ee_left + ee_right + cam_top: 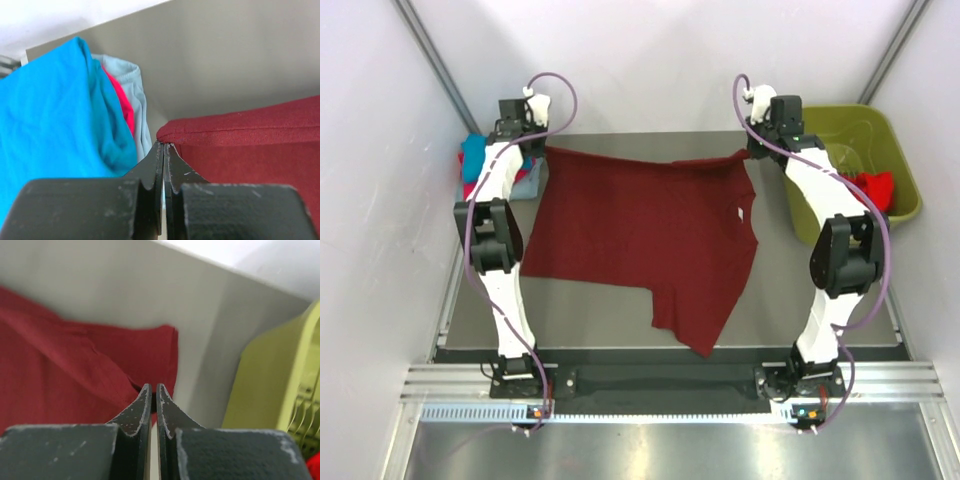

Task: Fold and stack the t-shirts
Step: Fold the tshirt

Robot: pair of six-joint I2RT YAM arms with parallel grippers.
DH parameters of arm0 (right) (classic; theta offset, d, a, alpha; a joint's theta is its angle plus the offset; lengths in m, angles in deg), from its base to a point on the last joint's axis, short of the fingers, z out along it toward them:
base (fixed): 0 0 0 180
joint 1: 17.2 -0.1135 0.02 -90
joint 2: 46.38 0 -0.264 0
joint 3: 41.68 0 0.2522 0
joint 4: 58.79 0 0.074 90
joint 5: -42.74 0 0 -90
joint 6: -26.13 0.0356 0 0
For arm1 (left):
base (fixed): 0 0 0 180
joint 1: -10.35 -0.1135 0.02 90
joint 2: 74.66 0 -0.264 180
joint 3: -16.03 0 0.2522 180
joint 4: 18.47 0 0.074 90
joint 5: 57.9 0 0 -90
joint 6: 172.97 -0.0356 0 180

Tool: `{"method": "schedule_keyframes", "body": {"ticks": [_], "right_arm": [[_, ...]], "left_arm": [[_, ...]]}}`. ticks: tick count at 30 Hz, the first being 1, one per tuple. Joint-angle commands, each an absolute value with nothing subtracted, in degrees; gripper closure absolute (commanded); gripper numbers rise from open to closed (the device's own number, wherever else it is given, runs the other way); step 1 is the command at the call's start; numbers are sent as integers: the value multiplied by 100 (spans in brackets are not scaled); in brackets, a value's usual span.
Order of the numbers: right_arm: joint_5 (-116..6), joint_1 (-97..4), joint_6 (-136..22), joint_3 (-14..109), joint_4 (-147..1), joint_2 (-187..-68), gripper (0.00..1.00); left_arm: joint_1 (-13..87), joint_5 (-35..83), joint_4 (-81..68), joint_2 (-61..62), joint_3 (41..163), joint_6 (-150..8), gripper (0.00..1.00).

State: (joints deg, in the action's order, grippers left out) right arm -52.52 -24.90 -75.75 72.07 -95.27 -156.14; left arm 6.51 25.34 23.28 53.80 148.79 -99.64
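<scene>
**Maroon shirt spread out, folding not yet begun**

The maroon t-shirt (640, 235) lies open and mostly flat on the tabletop (590, 325), between the two arms. One sleeve on its near side reaches the front edge of the tabletop. No fold shows in it.

The left hand (163, 145) is at the shirt's far left corner. Its fingers are pressed together and their tips meet the rolled hem, apparently pinching it. The right hand (152, 386) is at the far right corner, closed just as tightly with its tips on the cloth there. That far edge runs nearly straight from one hand to the other, which suggests both have hold of it.

Just beyond the maroon shirt's far left corner sits a small pile of finished shirts. The teal t-shirt (45, 115) is on top, with the pink-red t-shirt (120, 100) and the pale grey-blue t-shirt (135, 85) under it.

To the right of the maroon shirt stands the green basket (900, 160), which has the bright red t-shirt (875, 185) in it.

Judging from this, three shirts are folded and stacked. The maroon one is being laid out and has yet to be folded and added to the pile. The red one has not been taken out, so the task looks a little past halfway.
</scene>
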Motion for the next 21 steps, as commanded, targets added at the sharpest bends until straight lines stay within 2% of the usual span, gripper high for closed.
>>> {"method": "schedule_keyframes", "body": {"ticks": [1,14,21], "right_arm": [[-5342,-2467,-7521,6903,-9540,-14966,100],[-5394,-2467,-7442,5752,-9601,-13990,100],[-5482,-2484,-7451,5453,-9540,-13981,100]], "left_arm": [[569,2436,2104,4663,14608,-9950,100],[516,2384,1972,3679,12974,-9756,100],[516,2340,2086,3678,12735,-9511,100]]}}
